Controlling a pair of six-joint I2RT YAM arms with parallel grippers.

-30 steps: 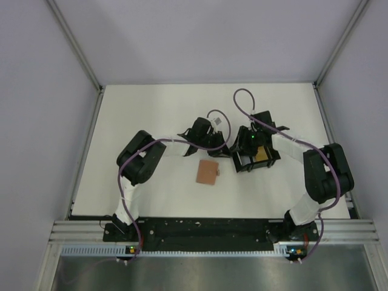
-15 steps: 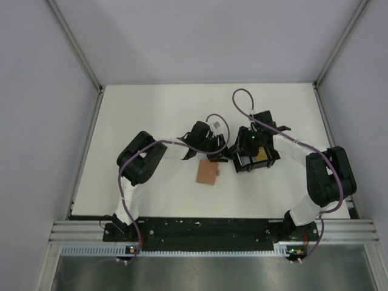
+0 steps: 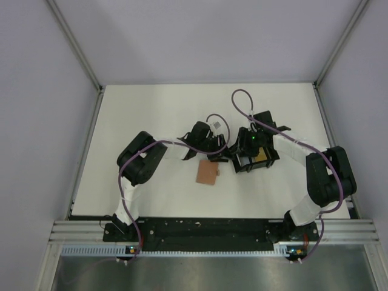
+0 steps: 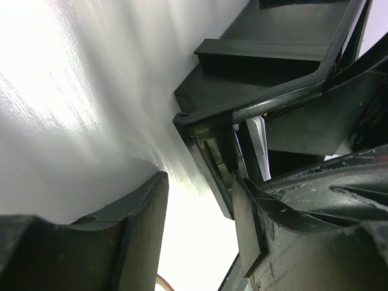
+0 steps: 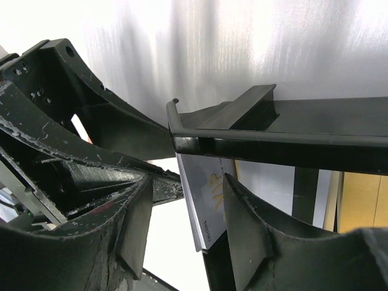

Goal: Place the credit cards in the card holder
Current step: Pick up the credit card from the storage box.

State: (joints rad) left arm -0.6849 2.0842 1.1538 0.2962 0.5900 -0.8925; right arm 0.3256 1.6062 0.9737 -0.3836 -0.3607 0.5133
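Note:
The tan card holder (image 3: 207, 174) lies flat on the table, just in front of my left gripper (image 3: 219, 152). A light blue card (image 5: 208, 193) with gold "VIP" lettering stands on edge against the left wall of the black tray (image 5: 276, 140). My right gripper (image 5: 187, 203) is open, with this card between its fingers. A yellow-orange card (image 5: 361, 201) lies in the tray and also shows in the top view (image 3: 262, 156). My left gripper (image 4: 200, 203) is open and empty at the tray's outer corner (image 4: 195, 123). A pale card edge (image 4: 259, 144) shows just inside that corner.
The black square tray (image 3: 267, 162) sits right of centre, with both grippers crowded at its left side. My left gripper's body (image 5: 66, 151) is close beside the right fingers. White table surface (image 3: 145, 115) lies all round. Grey walls enclose the table.
My left gripper has opened at the tray's left corner, then stayed. The right gripper shifted slightly at the tray. The card holder has not moved.

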